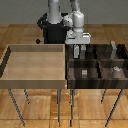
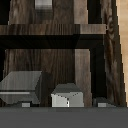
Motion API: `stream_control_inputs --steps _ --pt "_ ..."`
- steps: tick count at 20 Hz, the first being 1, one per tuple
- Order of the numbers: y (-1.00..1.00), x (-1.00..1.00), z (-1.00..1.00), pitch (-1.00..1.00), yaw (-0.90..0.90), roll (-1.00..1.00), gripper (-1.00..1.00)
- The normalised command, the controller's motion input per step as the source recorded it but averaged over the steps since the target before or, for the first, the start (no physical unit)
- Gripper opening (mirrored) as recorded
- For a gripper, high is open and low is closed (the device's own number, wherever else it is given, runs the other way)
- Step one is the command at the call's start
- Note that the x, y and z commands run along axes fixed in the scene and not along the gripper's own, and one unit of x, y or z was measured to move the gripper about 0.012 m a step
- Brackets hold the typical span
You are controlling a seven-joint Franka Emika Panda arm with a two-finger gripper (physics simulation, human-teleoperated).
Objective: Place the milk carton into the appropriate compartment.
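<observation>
My gripper [image 1: 78, 51] hangs over the back compartment of the dark divided bin [image 1: 97, 80], on the side nearest the wooden tray. It is open around the milk carton [image 1: 78, 49], a small pale grey carton that shows between the fingers. In the wrist view, the milk carton [image 2: 66, 96] appears with its peaked top toward the camera, above the dark wood floor of that compartment. One grey finger [image 2: 21, 87] sits apart from the carton. Only a sliver of the other finger [image 2: 103, 104] shows.
The large light wooden tray [image 1: 10, 60] stands at the exterior view's left, beside the bin. Small grey blocks [image 1: 84, 73] [image 1: 116, 70] [image 1: 113, 48] sit in the bin's other compartments; another grey block [image 2: 42, 4] shows past a divider [image 2: 55, 29]. The robot base [image 1: 52, 30] stands behind.
</observation>
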Motion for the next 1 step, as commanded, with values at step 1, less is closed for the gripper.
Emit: stream_control_inputs --steps 1 --pt "0.0 0.0 0.0 0.0 0.0 0.0 1.0"
